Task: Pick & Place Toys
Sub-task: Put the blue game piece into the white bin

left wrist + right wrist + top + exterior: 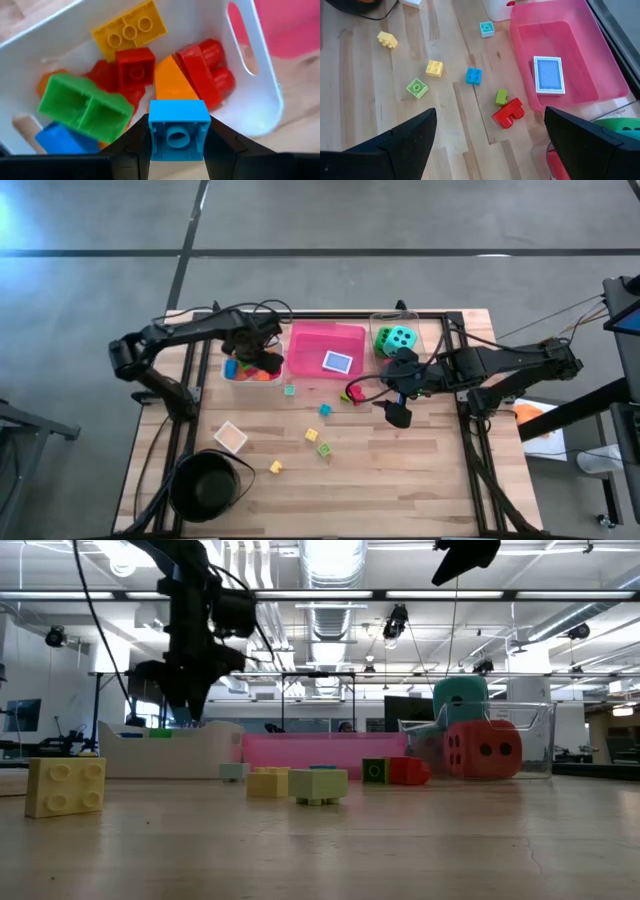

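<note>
Wooden table [400, 450]: left jaws clenched on blue block [178, 130] over crowded white tray [260, 95]; right jaws released.

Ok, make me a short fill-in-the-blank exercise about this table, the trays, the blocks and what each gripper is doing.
1. The left gripper holds a ____ block over the white tray.
2. The card lies in the ____ tray.
3. The right gripper hovers above the table with its fingers ____.
4. The red block lies on the table beside a small ____ block.

Missing words: blue; pink; open; green

Glossy plastic blocks [135, 75], wooden table [400, 460]
</note>
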Robot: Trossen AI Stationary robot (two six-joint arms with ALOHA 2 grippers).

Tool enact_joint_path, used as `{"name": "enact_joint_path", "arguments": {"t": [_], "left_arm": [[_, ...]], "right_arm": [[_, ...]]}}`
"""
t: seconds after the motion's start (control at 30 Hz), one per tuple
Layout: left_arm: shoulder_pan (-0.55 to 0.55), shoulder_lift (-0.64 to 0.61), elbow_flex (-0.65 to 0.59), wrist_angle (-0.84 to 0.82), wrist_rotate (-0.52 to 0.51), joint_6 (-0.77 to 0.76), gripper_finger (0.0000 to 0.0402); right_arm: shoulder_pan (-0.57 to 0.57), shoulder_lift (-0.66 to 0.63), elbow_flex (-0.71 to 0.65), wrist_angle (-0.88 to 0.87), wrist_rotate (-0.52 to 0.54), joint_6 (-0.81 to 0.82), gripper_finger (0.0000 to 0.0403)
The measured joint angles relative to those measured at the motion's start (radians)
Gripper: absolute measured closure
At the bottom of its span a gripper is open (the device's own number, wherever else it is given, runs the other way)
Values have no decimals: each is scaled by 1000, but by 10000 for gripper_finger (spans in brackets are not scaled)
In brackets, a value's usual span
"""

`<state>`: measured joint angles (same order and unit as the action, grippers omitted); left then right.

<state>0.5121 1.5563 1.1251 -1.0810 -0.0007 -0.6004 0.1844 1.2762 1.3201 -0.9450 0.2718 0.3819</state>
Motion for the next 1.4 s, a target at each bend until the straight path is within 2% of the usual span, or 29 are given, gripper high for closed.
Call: {"name": "enact_joint_path", "arguments": {"t": [0.3,0.7,1.4], "left_arm": [[-5,116,32,26,0,51,272],[-38,116,-48,94,1,-12,272],[-40,114,-52,146,-4,-39,272]], "right_arm": [[0,0,0,1,0,3,41],[1,0,0,4,0,3,41],[0,0,0,5,0,3,41]]}}
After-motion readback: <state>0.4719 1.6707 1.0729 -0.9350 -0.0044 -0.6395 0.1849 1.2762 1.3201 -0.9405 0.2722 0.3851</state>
